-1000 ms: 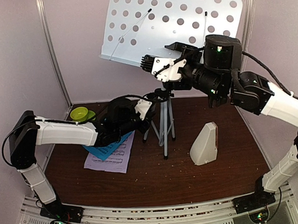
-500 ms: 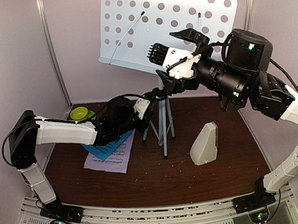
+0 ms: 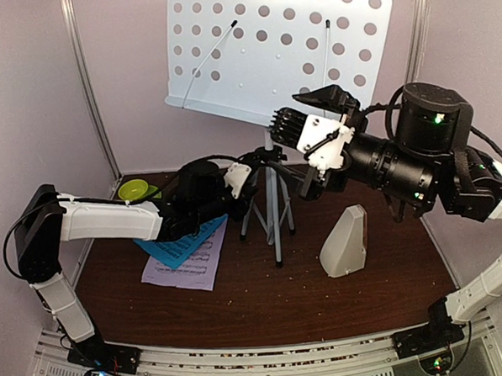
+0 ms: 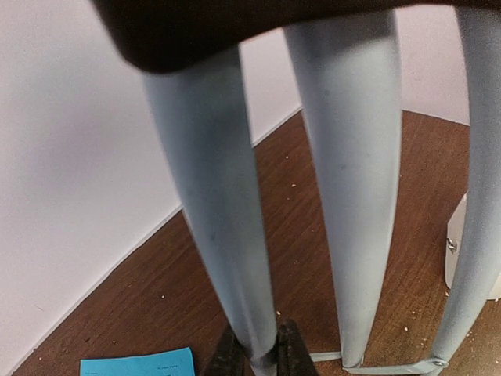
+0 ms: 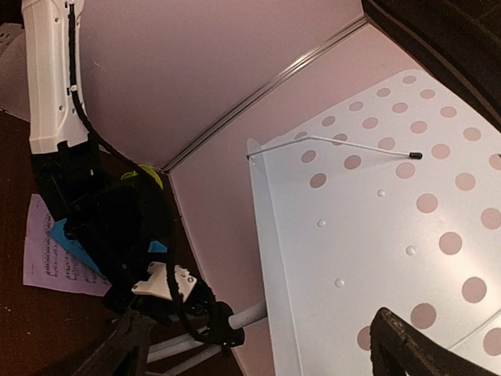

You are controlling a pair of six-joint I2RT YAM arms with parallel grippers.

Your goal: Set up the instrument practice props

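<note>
Music stand stands upright at the back middle of the worktop. The left gripper is nearly closed, pinching one tripod leg. The right gripper gapes wide just beside the desk's lower lip, seemingly touching nothing.

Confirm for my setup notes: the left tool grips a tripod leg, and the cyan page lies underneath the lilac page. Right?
Not quite. The top external view shows the cyan page lying on top of the lilac page. The left tool does grip a tripod leg.
</note>
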